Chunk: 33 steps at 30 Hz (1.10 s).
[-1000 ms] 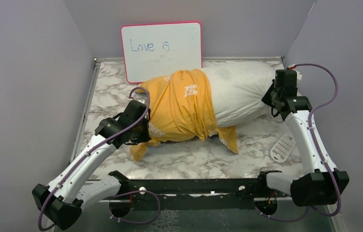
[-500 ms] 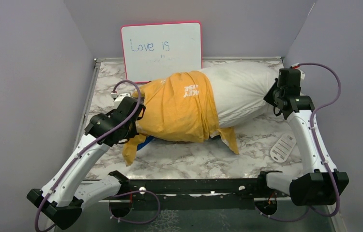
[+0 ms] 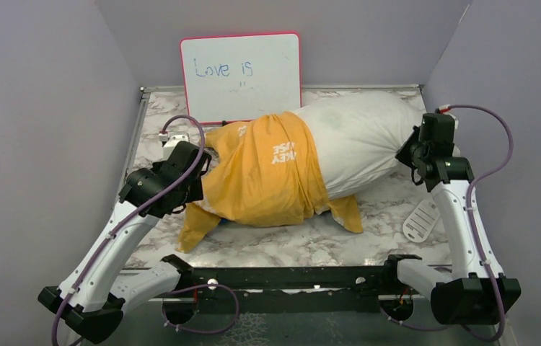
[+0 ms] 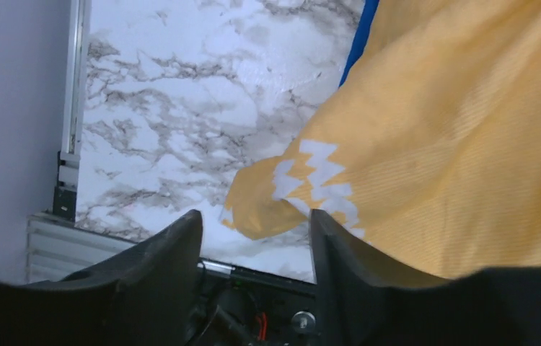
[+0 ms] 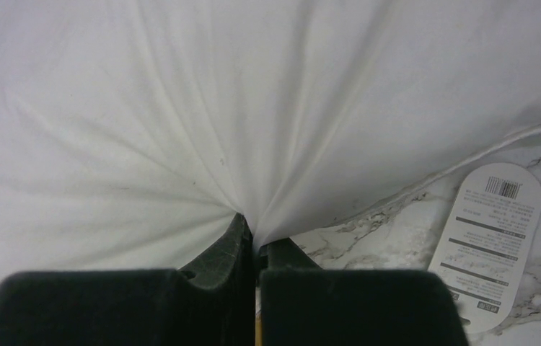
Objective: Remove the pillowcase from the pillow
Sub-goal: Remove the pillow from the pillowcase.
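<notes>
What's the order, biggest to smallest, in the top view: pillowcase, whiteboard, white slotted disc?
1. pillowcase
2. whiteboard, nearly as large and farther away, so those two are unsure
3. white slotted disc, clearly smallest

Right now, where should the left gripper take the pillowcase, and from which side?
The slack corner of the pillowcase, from the left: it lies clear of the pillow, ahead of the open left gripper. The right gripper pinches the pillow's other end, anchoring a leftward pull.

Whiteboard point(image 3: 240, 76) at back, slotted disc point(image 3: 421, 220) right
</notes>
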Tool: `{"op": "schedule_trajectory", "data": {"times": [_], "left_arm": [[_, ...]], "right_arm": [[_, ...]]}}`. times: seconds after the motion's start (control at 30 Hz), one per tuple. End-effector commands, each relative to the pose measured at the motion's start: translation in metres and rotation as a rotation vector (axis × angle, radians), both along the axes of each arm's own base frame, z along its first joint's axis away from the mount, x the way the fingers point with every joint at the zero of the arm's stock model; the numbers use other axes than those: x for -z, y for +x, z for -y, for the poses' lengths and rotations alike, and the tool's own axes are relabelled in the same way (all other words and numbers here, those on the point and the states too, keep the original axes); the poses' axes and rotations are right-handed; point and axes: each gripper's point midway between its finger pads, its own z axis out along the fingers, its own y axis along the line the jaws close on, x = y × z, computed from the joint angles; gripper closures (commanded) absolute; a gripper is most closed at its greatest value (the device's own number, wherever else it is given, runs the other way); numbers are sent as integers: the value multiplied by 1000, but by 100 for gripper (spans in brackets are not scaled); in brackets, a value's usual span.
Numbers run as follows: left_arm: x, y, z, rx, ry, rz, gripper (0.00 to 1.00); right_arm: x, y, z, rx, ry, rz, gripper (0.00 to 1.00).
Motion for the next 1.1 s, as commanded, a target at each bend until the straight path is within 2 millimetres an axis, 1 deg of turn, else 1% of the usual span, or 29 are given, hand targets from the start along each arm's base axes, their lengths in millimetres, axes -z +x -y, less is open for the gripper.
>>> {"op": "schedule_trajectory", "data": {"times": [0.0,0.03,0.07,0.13,0.2,0.23,0.33,0.4,0.43,0.5,0.53,0.57,0.63,0.7,0.8,0.87,0.93,0.97,1.07], "left_arm": [[-32,18,28,114,-137,132,34],[-33,24,43,169,-180,136,28],[-31,30,58,223,-220,126,24],[-26,42,85,295,-280,97,21],[-24,57,108,354,-331,98,18],[-29,67,122,385,-363,121,17],[-38,99,147,442,-394,184,12],[-37,120,161,466,-400,210,11],[-37,128,169,483,-405,215,11],[-28,143,182,509,-410,208,11],[-20,148,187,517,-414,190,11],[-10,150,193,529,-423,161,13],[12,145,202,567,-448,97,18],[39,132,207,607,-478,41,23],[78,105,206,651,-517,-39,33],[100,88,201,656,-527,-88,37],[114,75,197,651,-541,-111,37],[117,72,196,647,-548,-110,37],[116,69,192,645,-543,-87,37]], "right_arm": [[-15,-7,-3,-51,3,85,99],[-11,-9,-6,-61,13,73,99],[-8,-12,-9,-70,25,62,99],[-5,-17,-15,-94,54,40,96],[-9,-20,-25,-145,78,40,88],[-13,-21,-32,-183,95,50,83],[-35,-27,-48,-268,130,109,70],[-54,-31,-54,-305,138,166,56],[-62,-33,-56,-319,137,190,47],[-80,-35,-59,-344,132,228,34],[-86,-35,-63,-369,134,245,30],[-93,-34,-70,-412,146,263,28],[-101,-30,-85,-501,187,281,27],[-105,-23,-102,-587,249,294,27],[-101,-4,-119,-664,345,281,27],[-95,14,-124,-681,382,248,27],[-86,32,-131,-705,394,192,27],[-87,43,-134,-712,383,176,28],[-70,67,-152,-731,339,84,29]]}}
